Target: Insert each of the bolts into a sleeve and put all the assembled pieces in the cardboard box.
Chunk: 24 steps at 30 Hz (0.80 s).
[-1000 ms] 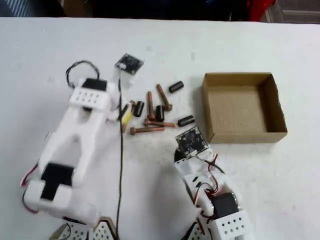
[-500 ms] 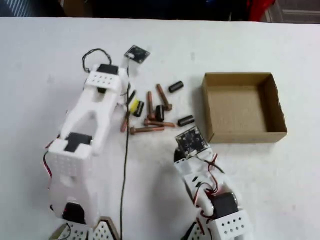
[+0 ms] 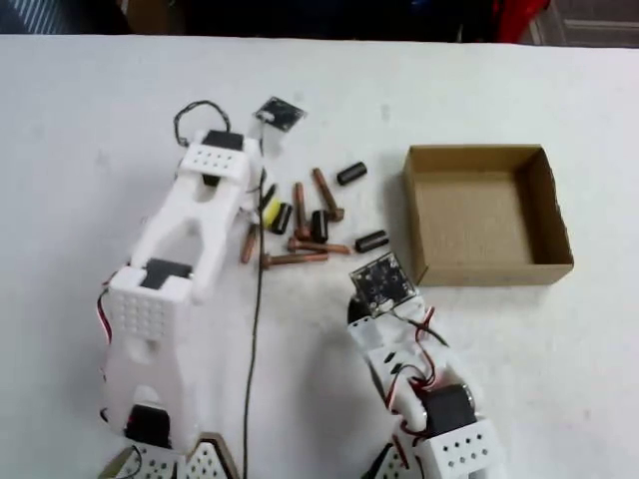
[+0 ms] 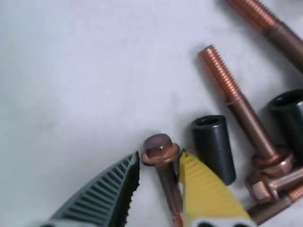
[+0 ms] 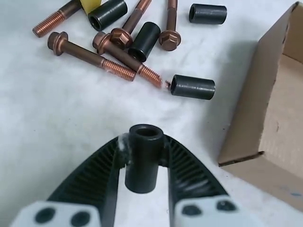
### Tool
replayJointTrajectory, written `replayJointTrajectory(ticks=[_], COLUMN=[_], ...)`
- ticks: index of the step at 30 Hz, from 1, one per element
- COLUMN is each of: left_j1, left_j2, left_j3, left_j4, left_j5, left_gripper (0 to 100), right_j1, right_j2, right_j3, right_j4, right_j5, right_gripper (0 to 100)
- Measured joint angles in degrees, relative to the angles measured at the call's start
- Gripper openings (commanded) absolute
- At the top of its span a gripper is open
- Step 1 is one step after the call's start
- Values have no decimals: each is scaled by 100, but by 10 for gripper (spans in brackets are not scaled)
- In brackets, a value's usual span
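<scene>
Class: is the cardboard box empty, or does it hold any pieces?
Empty: from above, the cardboard box shows only its bare floor, with nothing lying in it.

Nothing here can be read from where I stand. The cardboard box [image 5: 246,123] has a faint bluish mark low on its outer wall, too small to make out. The copper bolts [image 5: 90,53] and black sleeves [image 5: 192,87] show no legible lettering or numbers.

Robotics workbench: white table [image 3: 90,90], loose black cable [image 3: 252,339].
</scene>
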<state>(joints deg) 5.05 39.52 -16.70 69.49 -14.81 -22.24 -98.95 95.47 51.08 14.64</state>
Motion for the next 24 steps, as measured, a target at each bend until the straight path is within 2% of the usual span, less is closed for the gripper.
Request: replayJointTrajectory(ticks=[2, 9, 18, 24], left_j1=[9, -9, -35, -35], left_j2=[9, 26, -316, -1204], left_j3=[0, -53, -132, -132], left_j4=[0, 141, 976, 1530], left_j5=[0, 0, -18, -18], left_gripper=[54, 20, 20, 19], right_j1=[0, 0, -9, -475], right_j2=[0, 0, 0, 0], right_j3=[0, 26, 105, 105], right_j4=[0, -26, -290, -615], right_j5=[0, 0, 0, 0], right_gripper=[17, 17, 17, 17])
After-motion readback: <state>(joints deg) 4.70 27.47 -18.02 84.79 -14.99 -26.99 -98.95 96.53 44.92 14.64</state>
